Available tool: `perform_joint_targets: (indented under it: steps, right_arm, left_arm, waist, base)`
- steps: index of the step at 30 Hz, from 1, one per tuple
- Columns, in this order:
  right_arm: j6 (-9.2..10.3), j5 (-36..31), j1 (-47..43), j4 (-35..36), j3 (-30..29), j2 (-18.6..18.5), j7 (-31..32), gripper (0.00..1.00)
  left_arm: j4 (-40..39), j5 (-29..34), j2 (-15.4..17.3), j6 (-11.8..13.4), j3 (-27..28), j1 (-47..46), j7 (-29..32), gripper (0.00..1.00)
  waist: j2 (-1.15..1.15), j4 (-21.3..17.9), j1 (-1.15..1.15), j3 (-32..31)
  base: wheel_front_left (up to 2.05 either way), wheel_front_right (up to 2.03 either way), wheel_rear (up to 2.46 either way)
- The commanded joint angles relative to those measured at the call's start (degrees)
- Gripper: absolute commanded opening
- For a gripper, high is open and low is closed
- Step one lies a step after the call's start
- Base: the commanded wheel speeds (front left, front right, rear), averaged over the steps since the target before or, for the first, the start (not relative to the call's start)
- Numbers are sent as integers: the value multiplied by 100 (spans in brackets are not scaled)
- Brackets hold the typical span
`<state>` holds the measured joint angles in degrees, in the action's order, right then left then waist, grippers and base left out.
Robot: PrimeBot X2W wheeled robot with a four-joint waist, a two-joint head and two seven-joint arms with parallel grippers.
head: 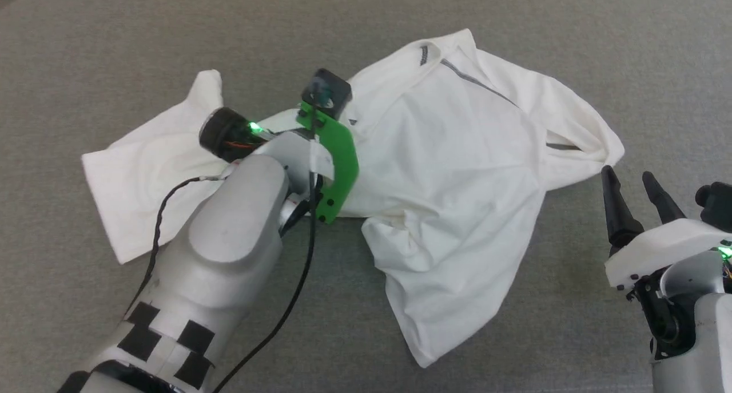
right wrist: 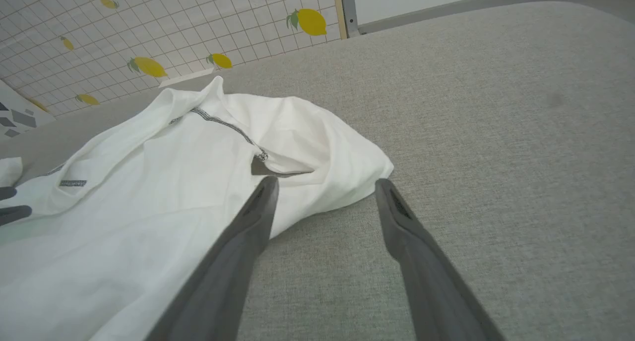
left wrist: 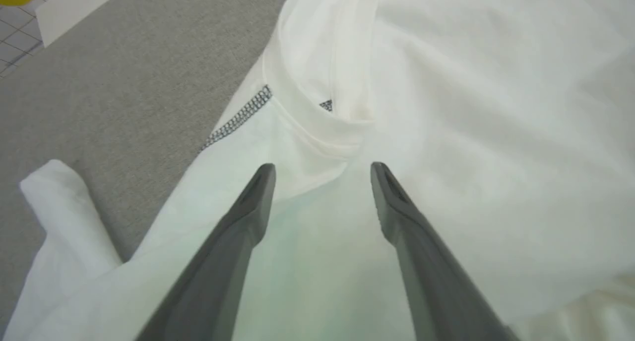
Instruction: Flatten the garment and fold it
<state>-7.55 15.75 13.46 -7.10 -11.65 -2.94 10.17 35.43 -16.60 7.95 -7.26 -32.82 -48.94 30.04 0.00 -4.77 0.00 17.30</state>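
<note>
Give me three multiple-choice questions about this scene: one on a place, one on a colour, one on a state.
1. The left jaws point at which part of the white thin-fabric long-sleeved shirt? A. neckline B. bottom hem C. cuff
2. The zigzag shoulder-seam stitching is: A. red B. dark grey C. yellow
3. The right jaws are: A. shut on the shirt B. open, empty C. shut, empty
Answers: 1 A, the neckline lies ahead of them; 2 B, dark grey against white; 3 B, spread apart over the grey fabric surface, gripping nothing.
</note>
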Motion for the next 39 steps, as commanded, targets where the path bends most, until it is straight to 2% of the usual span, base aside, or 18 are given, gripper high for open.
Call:
perform_joint_targets:
  steps: [1,3,7,8,10,11,17,23,25,30,34,36,37,38,39]
  right_arm:
    - [6,60,-35,4,1,5,-48,100]
    - [6,79,-19,-2,-10,5,-84,100]
    - [6,87,8,-12,-43,6,-142,100]
    - [6,83,14,-18,-52,6,-153,100]
    - [6,78,25,-32,-67,6,-168,100]
    - [6,77,29,-41,-69,6,-173,100]
    - [6,60,41,-82,-61,6,-182,100]
    - [6,42,78,-41,-44,6,-160,100]
    - [6,42,100,-18,-34,6,-149,100]
    - [6,98,151,27,20,6,-148,100]
    - [6,169,184,13,85,6,-193,100]
    - [6,203,180,-8,103,6,-230,100]
    - [6,210,174,-17,100,6,-247,100]
    - [6,211,167,-30,96,6,-265,100]
    - [6,212,164,-41,91,6,-276,100]
  left_arm:
    - [39,-131,166,-21,-159,-100,118,100]
    - [94,-302,336,-21,-376,-169,280,100]
    - [170,-467,511,-22,-478,-247,210,100]
    - [188,-485,524,-22,-493,-260,161,60]
    - [220,-521,533,-22,-509,-280,61,9]
    - [243,-536,530,-22,-510,-285,21,0]
    - [340,-774,486,-22,-592,-326,-132,0]
    - [378,-1502,463,65,108,-511,-278,0]
    - [364,-1605,565,182,325,-667,-348,0]
    - [355,-1548,818,717,731,-1092,-754,0]
    - [605,-1311,1010,1137,826,-1344,-1044,0]
    - [763,-1303,1031,1257,880,-1383,-1130,2]
    - [840,-1293,1040,1289,880,-1388,-1141,47]
    - [937,-1302,1046,1318,892,-1388,-1138,100]
    - [999,-1326,1047,1347,924,-1386,-1170,100]
  waist:
    - [0,-193,0,195]
    - [0,-232,0,247]
    - [0,-260,0,299]
    - [0,-259,0,305]
    - [0,-249,0,316]
    - [0,-243,0,314]
    - [0,-197,0,289]
    - [0,-221,0,354]
    - [0,-268,0,418]
    - [0,-484,0,684]
    - [0,-671,0,888]
    - [0,-725,0,942]
    - [0,-735,0,957]
    - [0,-739,0,963]
    - [0,-735,0,960]
  base:
    - [0,0,0]
    - [0,0,0]
    - [0,0,0]
    - [0,0,0]
    - [0,0,0]
    - [0,0,0]
    - [0,0,0]
    - [0,0,0]
    - [0,0,0]
    - [0,0,0]
    - [0,0,0]
    - [0,0,0]
    - [0,0,0]
    - [0,0,0]
    - [0,0,0]
